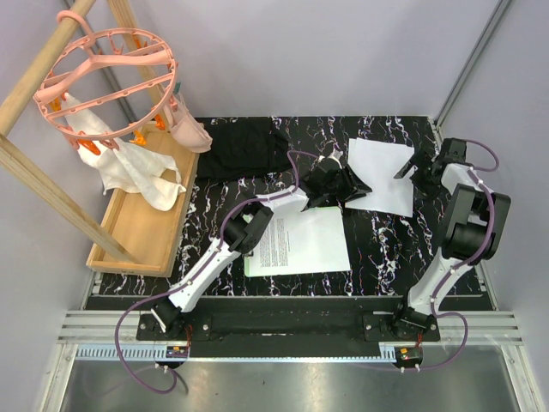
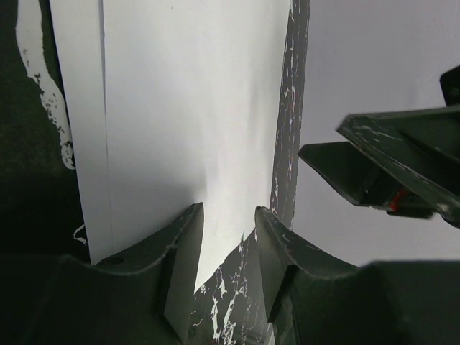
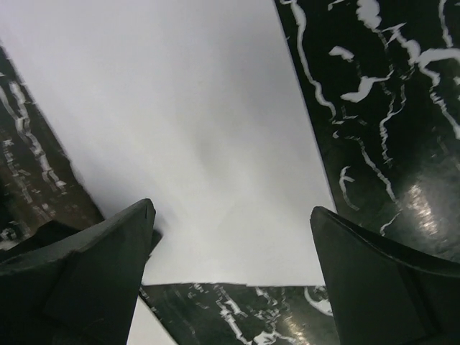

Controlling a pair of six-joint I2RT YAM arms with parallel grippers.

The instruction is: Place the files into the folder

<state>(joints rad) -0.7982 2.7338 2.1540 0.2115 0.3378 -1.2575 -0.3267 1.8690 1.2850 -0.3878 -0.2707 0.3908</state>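
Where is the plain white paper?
In the top view, the plain paper lies flat on the table, far right part, between the left gripper and the right gripper, beyond the printed sheet.

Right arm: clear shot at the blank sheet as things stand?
Probably yes. The right gripper hangs open over an edge of the blank sheet, nothing between; the left gripper sits at the opposite edge, apart.

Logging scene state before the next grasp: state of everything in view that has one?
blank sheet: flat on the table, outside the folder.
printed sheet: flat, on top of the folder; only a green edge shows.
left gripper: open, at the blank sheet's edge.
right gripper: open wide, above the blank sheet.
black fabric: crumpled.
white cloth: draped into the wooden tray.
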